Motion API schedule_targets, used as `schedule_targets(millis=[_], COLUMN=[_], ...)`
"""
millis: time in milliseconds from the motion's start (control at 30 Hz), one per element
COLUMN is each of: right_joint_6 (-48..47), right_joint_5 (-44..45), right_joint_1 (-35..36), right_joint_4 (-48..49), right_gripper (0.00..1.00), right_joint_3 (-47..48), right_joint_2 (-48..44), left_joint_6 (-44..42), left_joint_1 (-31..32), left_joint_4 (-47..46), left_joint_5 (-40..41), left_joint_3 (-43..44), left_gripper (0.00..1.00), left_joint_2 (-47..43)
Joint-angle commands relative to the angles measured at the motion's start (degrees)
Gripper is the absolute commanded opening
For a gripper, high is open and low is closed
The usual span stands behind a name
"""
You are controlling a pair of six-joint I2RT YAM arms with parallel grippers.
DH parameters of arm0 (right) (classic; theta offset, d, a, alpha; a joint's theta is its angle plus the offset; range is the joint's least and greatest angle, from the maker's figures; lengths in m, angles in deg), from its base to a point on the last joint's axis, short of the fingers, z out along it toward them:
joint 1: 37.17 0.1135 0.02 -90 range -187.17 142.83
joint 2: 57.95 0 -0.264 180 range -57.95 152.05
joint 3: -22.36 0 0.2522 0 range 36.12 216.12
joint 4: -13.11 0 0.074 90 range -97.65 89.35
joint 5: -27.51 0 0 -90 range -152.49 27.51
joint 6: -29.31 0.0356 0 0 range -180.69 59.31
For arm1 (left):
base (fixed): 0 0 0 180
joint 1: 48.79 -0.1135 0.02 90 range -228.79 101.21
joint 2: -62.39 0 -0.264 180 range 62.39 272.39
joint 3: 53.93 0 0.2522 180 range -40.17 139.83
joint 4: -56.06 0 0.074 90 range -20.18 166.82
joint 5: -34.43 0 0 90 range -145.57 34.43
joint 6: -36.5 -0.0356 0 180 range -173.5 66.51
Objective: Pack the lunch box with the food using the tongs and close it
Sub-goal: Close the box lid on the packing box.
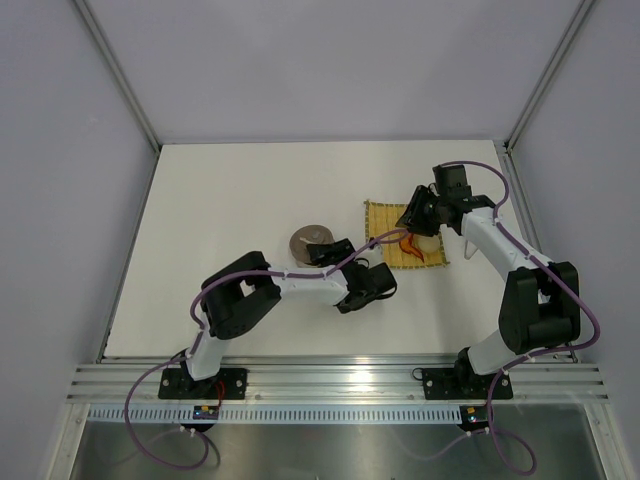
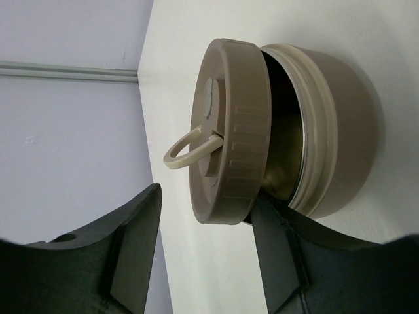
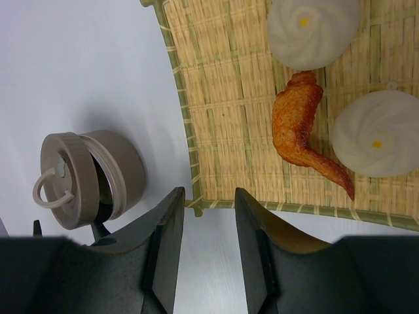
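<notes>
The lunch box (image 2: 340,124) is a round tan tin on the table, also in the top view (image 1: 312,240) and the right wrist view (image 3: 127,163). Its lid (image 2: 229,131), with a loop handle, rests tilted on top of the box, ajar. My left gripper (image 2: 208,212) is open around the lid's lower edge, with one finger (image 2: 281,255) at the box and the other clear of the lid. My right gripper (image 3: 209,193) is open over the table at the mat's edge, holding nothing. Food lies on the mat: two white buns (image 3: 313,29) (image 3: 378,134) and an orange chicken wing (image 3: 301,131). I cannot make out the tongs.
A square yellow woven mat (image 1: 380,215) (image 3: 222,98) lies right of the lunch box, under my right gripper (image 1: 410,228). My left gripper (image 1: 322,250) sits just near of the box. White walls with metal posts bound the table.
</notes>
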Motion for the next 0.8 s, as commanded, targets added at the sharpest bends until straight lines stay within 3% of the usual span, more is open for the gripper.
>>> schedule_targets(millis=[0,367,500,767], right_joint_6=[-0.38,-0.21,-0.3,-1.0], right_joint_5=[-0.34,-0.87,-1.05,-1.05], right_joint_1=[-0.24,-0.24,-0.16,-0.16], right_joint_4=[1.71,1.72,1.71,1.01], right_gripper=[0.44,0.44,0.44,0.44], right_joint_3=[-0.07,0.64,0.72,1.16], right_joint_2=[-0.09,0.08,0.17,-0.44], left_joint_6=[2.06,5.48,6.19,8.83], left_joint_1=[0.23,2.16,2.68,3.04], left_joint_4=[-0.06,7.31,9.17,12.24], left_joint_5=[-0.02,-2.82,-5.02,-8.27], left_joint_3=[2.5,6.71,7.95,9.61], left_gripper=[0.6,0.62,0.74,0.84], left_joint_2=[-0.03,-2.31,-2.84,-4.07])
